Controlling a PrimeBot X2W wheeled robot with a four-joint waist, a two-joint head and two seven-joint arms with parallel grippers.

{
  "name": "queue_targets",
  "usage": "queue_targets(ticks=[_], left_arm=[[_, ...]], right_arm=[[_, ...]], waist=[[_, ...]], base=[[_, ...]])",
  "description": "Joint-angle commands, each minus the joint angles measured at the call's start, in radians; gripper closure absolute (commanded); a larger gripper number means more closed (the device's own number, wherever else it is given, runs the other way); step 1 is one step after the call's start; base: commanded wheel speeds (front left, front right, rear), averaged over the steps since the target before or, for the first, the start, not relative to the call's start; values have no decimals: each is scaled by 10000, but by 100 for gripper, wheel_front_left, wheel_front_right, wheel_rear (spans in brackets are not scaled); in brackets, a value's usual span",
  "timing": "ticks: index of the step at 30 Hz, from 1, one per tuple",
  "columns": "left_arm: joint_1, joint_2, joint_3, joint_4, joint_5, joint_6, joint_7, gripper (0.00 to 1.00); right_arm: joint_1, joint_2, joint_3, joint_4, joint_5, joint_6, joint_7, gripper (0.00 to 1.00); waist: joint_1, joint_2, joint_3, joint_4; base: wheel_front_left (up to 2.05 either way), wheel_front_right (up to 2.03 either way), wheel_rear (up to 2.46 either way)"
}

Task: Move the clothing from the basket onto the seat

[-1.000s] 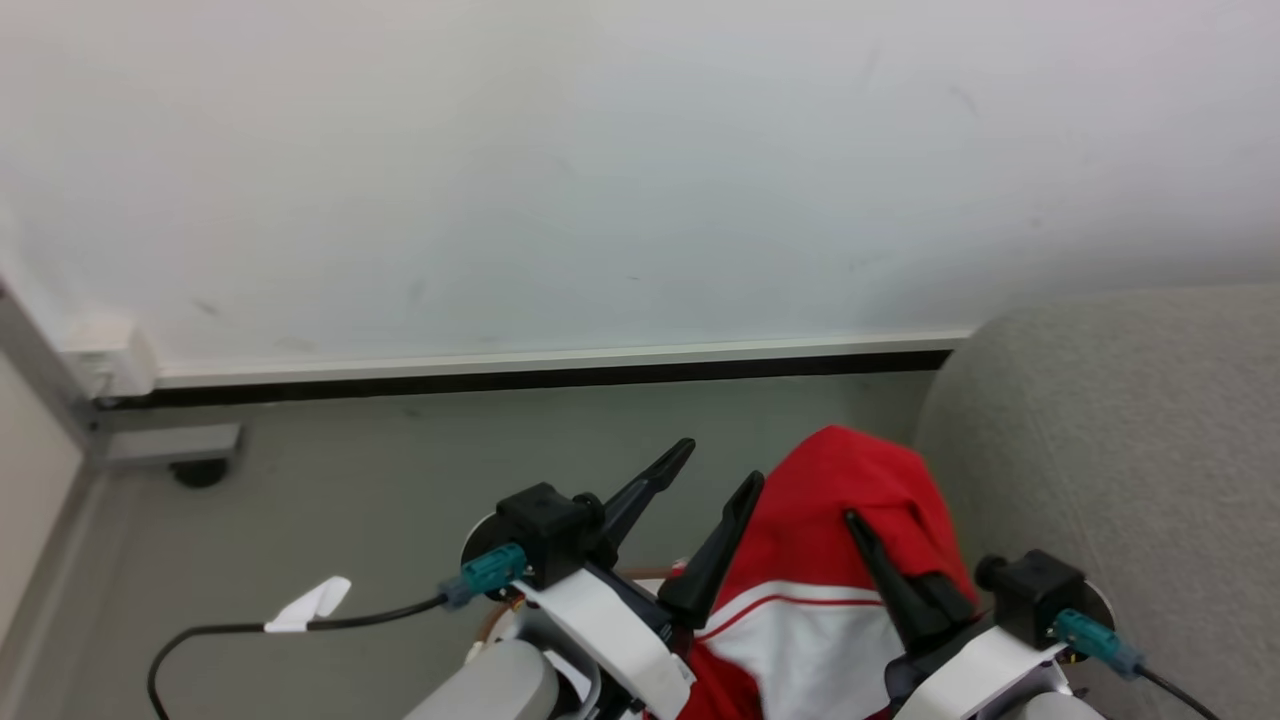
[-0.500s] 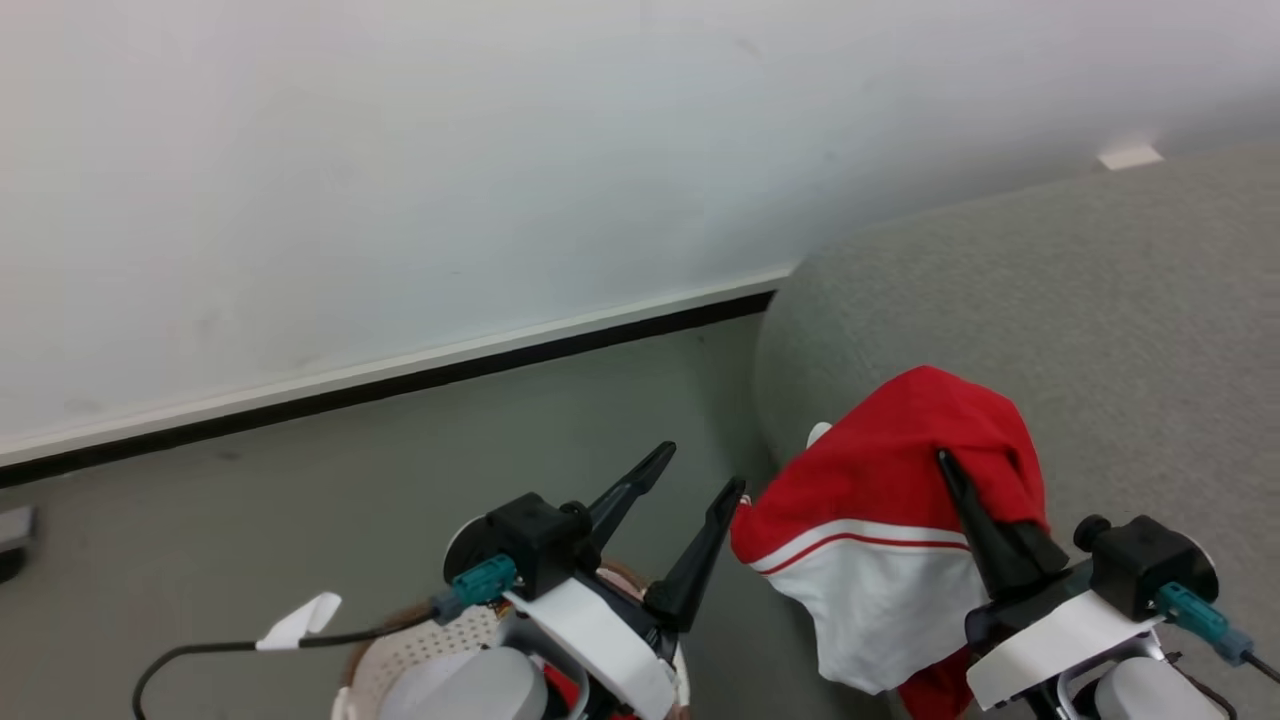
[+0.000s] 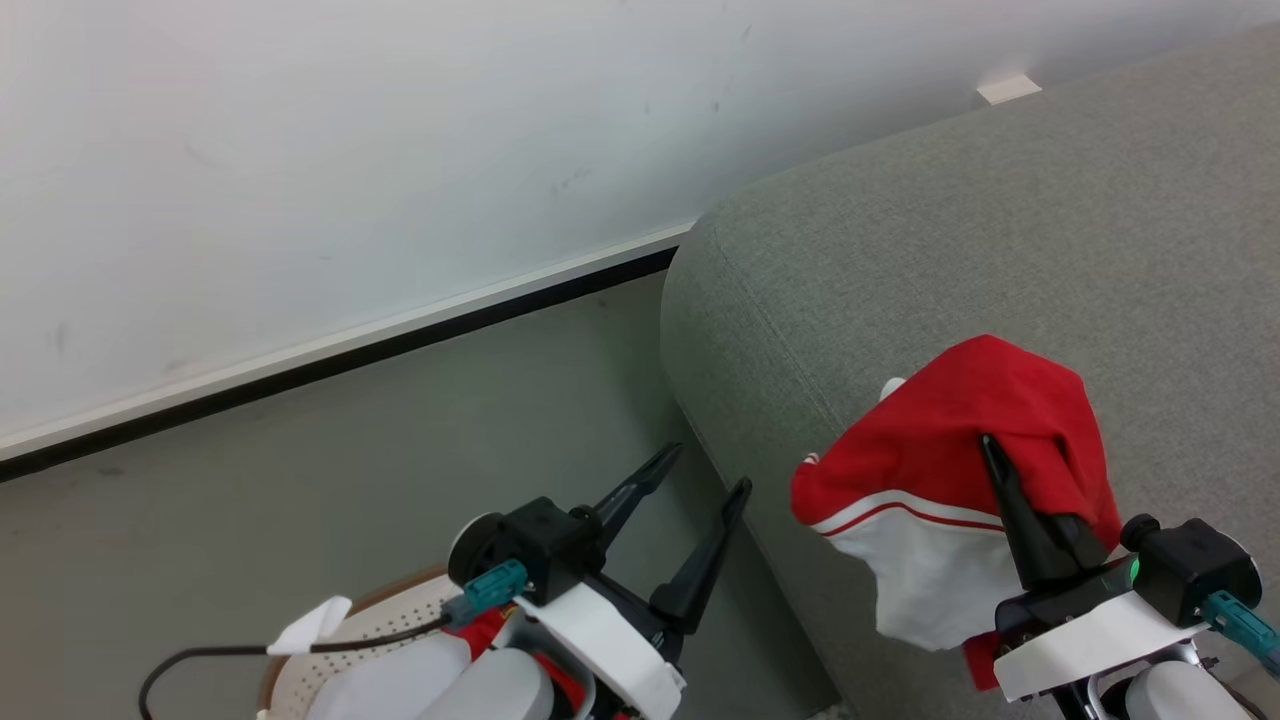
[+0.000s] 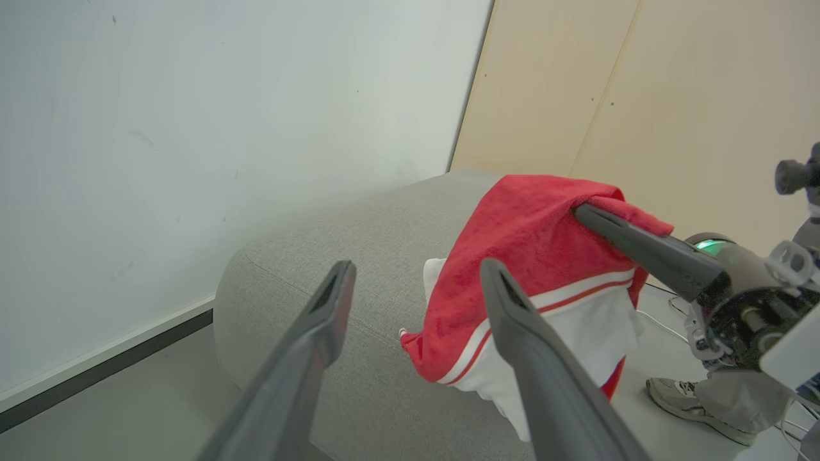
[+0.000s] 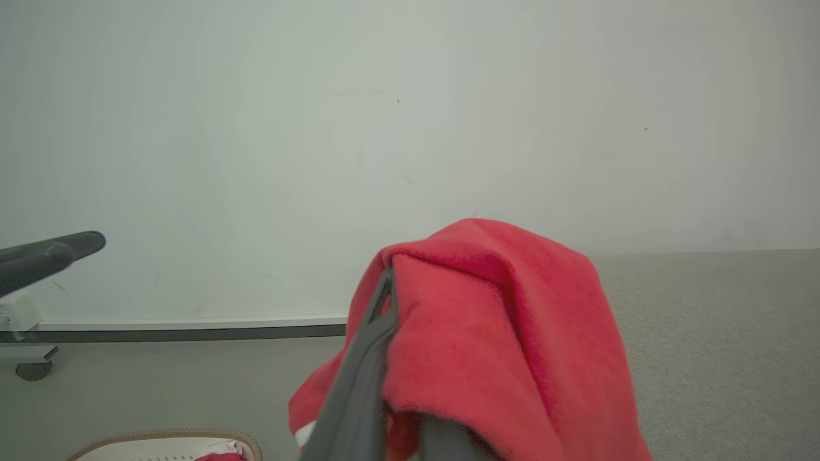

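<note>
Little writing can be made out. A small white tab (image 3: 893,385) pokes out at the top edge of the bright red soft fabric garment (image 3: 960,420), and a white paper tag (image 3: 312,622) is wrapped round the black cable (image 3: 200,640) by the left arm; any print on either is too small to read.

The white perforated plastic laundry basket (image 3: 385,622), edged with a brown woven-look rim, sits on the grey floor (image 3: 450,400) at the lower left of the head view, largely covered by the left arm. A patch of red fabric (image 3: 483,630) lies inside it, and the right wrist view shows a sliver of red just under the rim.

The right claw (image 3: 990,450) has its two dark fingers pressed together, clamped on the bright red soft fabric garment, which drapes over the fingers and hangs down, its white panel and thin red-and-white stripe facing the basket side. The garment is held up over the rounded end of the large grey woven-fabric sofa (image 3: 950,230); whether its lower hem touches the upholstery cannot be told.

The left claw (image 3: 707,470) stands with its fingers wide apart, holding nothing, above the floor between basket and sofa.

In the left wrist view, a grey shoe (image 4: 679,390) stands on the floor beyond the sofa.
</note>
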Motion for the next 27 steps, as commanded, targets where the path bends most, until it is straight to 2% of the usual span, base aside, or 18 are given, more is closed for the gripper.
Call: queue_targets(ticks=[1,16,23,27], left_arm=[[160,13,53,34,46,-41,-3,0],[-162,42,195,121,755,-245,-3,0],[-546,210,185,101,1116,-298,-3,0],[-860,309,103,98,1212,-330,3,0]], right_arm=[[103,14,-43,-70,-75,-22,-1,100],[-720,-180,-394,-204,-255,-22,-1,100],[-1909,-744,-604,1,183,-22,-1,100],[-2857,-1477,-667,482,250,-22,42,100]], waist=[[0,-1,8,-13],[0,-1,709,427],[0,-1,1615,898],[0,-1,2327,1276]], base=[[0,0,0],[0,0,0],[0,0,0],[0,0,0]])
